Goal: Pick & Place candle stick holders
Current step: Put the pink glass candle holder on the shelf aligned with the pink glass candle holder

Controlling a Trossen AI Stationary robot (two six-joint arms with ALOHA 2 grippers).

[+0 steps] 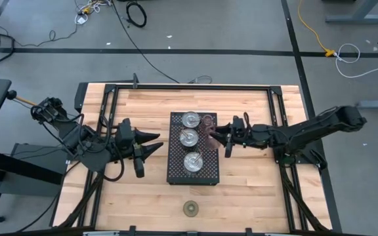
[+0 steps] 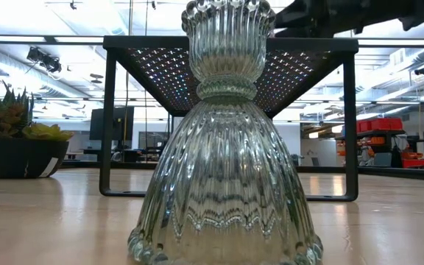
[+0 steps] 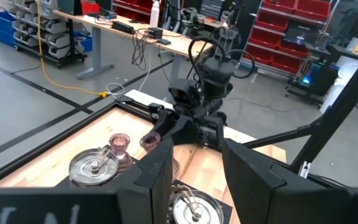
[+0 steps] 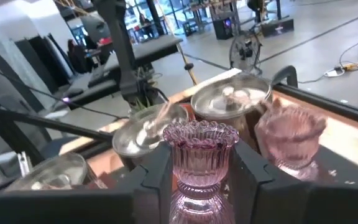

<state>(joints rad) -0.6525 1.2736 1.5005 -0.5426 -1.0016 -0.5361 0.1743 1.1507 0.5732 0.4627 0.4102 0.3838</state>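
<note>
A black perforated tray [image 1: 176, 172] on legs stands mid-table. On it stand three silver cups [image 1: 191, 119], [image 1: 189, 137], [image 1: 193, 162] and a pink glass holder [image 1: 208, 120]. My right gripper [image 1: 219, 137] is shut on a second, darker pink ribbed holder [image 4: 199, 146] over the tray's right side. An olive-green holder [image 1: 190, 208] stands on its base on the table near the front edge; it fills the low view [image 2: 227, 147]. My left gripper [image 1: 156, 143] is open and empty just left of the tray. My right gripper pinches the darker pink holder between its two fingers [image 4: 157, 177], at the narrow neck [image 4: 197, 175] below its fluted cup. The fingers come from the table's right side. The holder is tilted. I cannot tell whether its base is on the tray.
A small green plant in a dark pot [image 2: 20, 143] stands at the table's side. Black frame rails [image 1: 189, 86] run along the table's far, left and right edges. Bare wood lies in front of the tray around the olive-green holder.
</note>
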